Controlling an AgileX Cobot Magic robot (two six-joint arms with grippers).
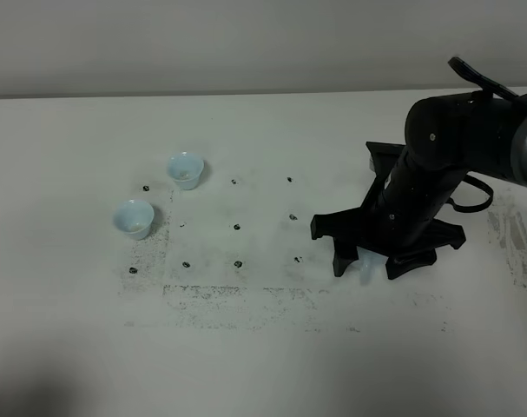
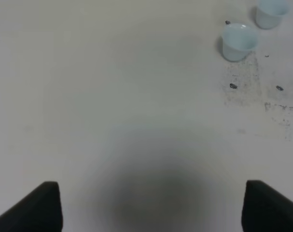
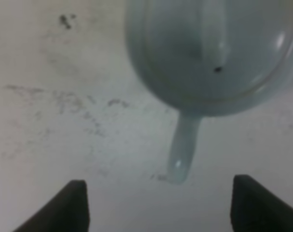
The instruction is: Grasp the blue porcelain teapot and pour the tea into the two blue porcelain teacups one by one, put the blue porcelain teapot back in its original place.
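Spread wide over the pale-blue glossy porcelain teapot (image 3: 185, 63), the right hand (image 3: 161, 207) may close off-centre and topple it.

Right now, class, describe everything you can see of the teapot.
The teapot is pale blue, glossy, ceramic-looking and round, with a lid, a vent hole and a short spout. It stands upright on the white table, mostly hidden under the right arm in the high view. The open right gripper hangs over it; no contact shows.
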